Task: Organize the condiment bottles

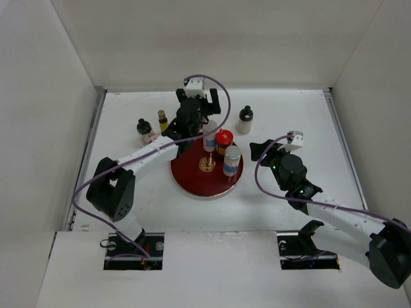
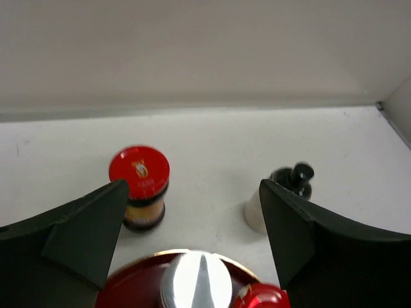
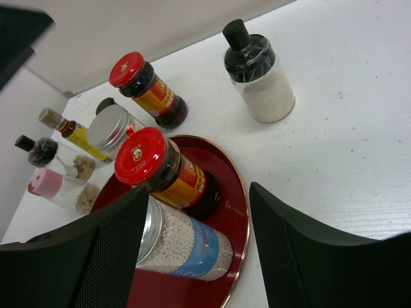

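- A red-capped jar (image 2: 139, 186) stands upright on the desk, its long axis vertical, just behind the round tray (image 1: 189, 174).
- It lies ahead and slightly left of the left end effector (image 2: 192, 186), which is released wide above a silver-capped shaker (image 2: 196, 282) on the tray.
- The left side is nearer. The right end effector (image 3: 199, 189), also released and empty, hovers off the tray's right edge.
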